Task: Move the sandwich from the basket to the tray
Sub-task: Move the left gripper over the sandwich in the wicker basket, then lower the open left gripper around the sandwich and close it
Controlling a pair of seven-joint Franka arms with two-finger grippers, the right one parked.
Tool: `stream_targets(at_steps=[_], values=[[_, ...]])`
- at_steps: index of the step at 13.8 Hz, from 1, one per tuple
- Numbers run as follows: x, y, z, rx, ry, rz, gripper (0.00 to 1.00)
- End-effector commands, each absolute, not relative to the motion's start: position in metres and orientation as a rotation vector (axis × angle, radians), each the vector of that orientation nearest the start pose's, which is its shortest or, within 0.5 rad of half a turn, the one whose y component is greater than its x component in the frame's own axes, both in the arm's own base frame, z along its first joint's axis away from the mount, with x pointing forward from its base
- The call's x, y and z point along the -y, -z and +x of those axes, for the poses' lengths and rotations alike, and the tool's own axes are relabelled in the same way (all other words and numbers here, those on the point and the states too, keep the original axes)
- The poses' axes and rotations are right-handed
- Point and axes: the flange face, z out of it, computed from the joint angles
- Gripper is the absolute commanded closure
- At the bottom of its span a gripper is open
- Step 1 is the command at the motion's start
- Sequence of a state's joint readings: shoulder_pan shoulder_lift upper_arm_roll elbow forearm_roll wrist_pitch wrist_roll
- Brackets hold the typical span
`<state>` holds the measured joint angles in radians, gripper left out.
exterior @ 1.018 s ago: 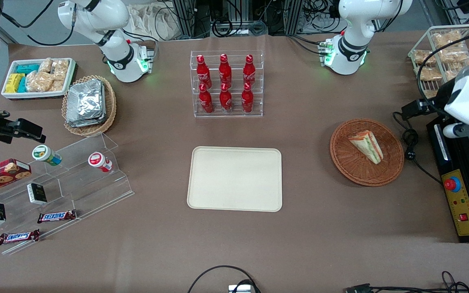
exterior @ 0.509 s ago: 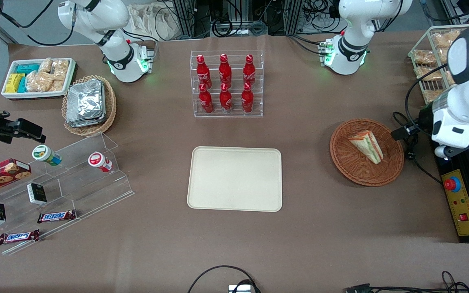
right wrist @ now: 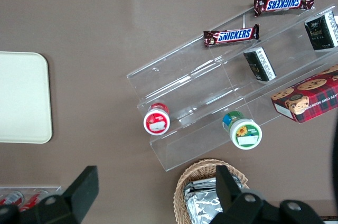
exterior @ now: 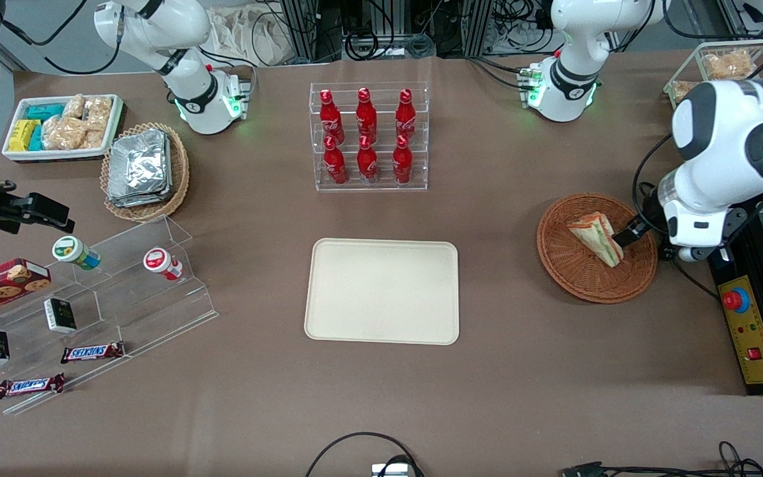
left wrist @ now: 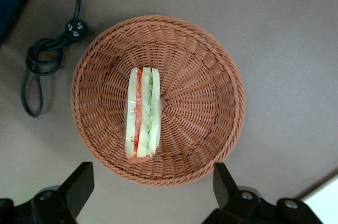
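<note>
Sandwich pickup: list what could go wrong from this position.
1. The sandwich stands on its edge in the basket; if the open gripper, now above the basket, closes off-centre, it may tip the wedge over or squash it.
2. The basket looks light and loose on the table, so a finger catching its rim on the way down could drag or tilt it.
3. A coiled cable lies beside the basket and might snag.

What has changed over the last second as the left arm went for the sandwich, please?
The gripper has come down to hover over the basket, fingers open wide, gripping nothing. The sandwich lies unmoved in the basket, and the tray is unchanged.
</note>
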<state>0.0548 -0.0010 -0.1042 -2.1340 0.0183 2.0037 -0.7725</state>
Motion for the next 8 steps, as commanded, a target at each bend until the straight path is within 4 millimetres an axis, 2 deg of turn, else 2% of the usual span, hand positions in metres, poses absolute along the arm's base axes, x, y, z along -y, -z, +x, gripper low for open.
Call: stream_targets(at_steps=[1, 6, 8], values=[[0.024, -0.381, 0.508, 1.205, -0.107, -2.822, 0.00], [0.025, -0.348, 0.498, 1.329, -0.056, -2.779, 0.00], [0.024, -0.328, 0.486, 1.343, -0.039, -2.782, 0.00]])
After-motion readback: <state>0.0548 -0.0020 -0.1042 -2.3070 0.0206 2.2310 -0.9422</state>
